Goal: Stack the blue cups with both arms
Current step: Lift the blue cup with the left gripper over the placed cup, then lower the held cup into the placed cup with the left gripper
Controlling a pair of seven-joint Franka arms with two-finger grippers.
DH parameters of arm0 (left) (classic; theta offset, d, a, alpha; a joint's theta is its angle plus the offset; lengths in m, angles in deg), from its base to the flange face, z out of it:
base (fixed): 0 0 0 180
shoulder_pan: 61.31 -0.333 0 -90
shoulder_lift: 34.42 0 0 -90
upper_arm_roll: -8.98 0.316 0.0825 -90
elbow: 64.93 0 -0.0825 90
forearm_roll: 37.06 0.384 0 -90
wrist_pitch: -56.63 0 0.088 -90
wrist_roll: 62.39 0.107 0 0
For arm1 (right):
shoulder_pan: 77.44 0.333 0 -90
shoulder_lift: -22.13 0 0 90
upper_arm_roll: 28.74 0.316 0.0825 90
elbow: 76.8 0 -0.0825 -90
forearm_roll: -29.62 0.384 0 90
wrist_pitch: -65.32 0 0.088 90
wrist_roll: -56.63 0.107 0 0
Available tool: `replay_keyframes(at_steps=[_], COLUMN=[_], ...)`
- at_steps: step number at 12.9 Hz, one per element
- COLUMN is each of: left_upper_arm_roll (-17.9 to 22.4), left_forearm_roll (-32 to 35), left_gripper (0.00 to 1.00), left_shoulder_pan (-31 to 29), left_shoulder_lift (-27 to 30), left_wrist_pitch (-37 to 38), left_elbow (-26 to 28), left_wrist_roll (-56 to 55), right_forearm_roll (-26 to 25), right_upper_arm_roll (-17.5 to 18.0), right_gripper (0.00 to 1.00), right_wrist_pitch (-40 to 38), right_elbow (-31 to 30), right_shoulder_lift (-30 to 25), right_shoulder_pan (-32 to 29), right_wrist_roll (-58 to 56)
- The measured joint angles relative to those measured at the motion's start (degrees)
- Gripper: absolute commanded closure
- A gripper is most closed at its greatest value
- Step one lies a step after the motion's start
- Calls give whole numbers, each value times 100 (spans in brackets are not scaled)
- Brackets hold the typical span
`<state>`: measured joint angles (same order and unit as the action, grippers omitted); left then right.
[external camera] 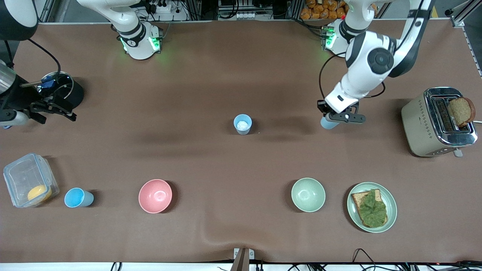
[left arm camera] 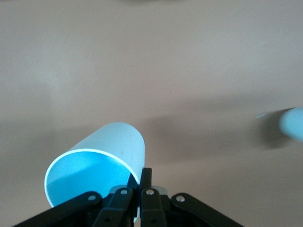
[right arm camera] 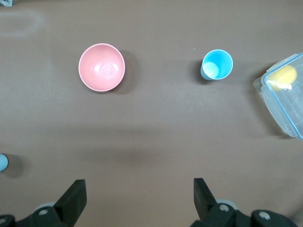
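Three blue cups show. One stands upright mid-table (external camera: 242, 124). Another (external camera: 77, 197) stands near the front edge beside a clear container, and shows in the right wrist view (right arm camera: 217, 65). My left gripper (external camera: 333, 118) is shut on the rim of the third cup (external camera: 328, 122) and holds it tilted over the table, between the middle cup and the toaster. In the left wrist view the fingers (left arm camera: 147, 177) pinch the cup's wall (left arm camera: 109, 151), and the middle cup (left arm camera: 292, 124) shows farther off. My right gripper (external camera: 52, 107) is open and empty, up over the right arm's end of the table (right arm camera: 139, 198).
A pink bowl (external camera: 155, 195) and a pale green bowl (external camera: 308, 194) sit near the front edge. A plate with toast and lettuce (external camera: 371, 207) lies beside the green bowl. A toaster with bread (external camera: 438, 121) stands at the left arm's end. A clear container (external camera: 28, 180) holds something yellow.
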<state>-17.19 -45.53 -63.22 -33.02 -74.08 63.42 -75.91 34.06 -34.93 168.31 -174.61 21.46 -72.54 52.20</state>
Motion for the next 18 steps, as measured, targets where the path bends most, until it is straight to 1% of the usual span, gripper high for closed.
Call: replay_keyframes(at_steps=[3, 7, 9, 11, 14, 16, 18], left_upper_arm_roll=[-15, 27, 241, 516, 1024, 1279, 1467], left_forearm_roll=[-5, -5, 232, 558, 628, 630, 631], left_gripper=[100, 100, 100, 100, 100, 100, 100], left_shoulder_pan=[498, 1199, 1652, 2198, 3045, 3504, 3830], left_shoulder_lift=[-165, -880, -1265, -1706, -2393, -2758, -3000], left_wrist_pitch=[78, 96, 153, 403, 626, 638, 642], left_elbow=[-752, -1642, -2033, -2569, -3366, -3686, -3849], left_wrist_roll=[-431, -1039, -1278, -1786, -2435, -2818, -3055], right_forearm_roll=[0, 0, 0, 1, 1, 1, 1], right_upper_arm_roll=[1, 0, 0, 1, 2, 3, 3], right_gripper=[0, 0, 0, 0, 0, 0, 0], right_wrist_pitch=[-184, -324, -337, -356, -432, -448, -451], right_elbow=[80, 245, 260, 260, 258, 258, 257], right_shoulder_lift=[-67, -101, -128, -154, -204, -208, -208], right_shoulder_pan=[-1, -43, -75, -102, -123, -127, -145], right_wrist_roll=[0, 1, 0, 0, 0, 0, 0])
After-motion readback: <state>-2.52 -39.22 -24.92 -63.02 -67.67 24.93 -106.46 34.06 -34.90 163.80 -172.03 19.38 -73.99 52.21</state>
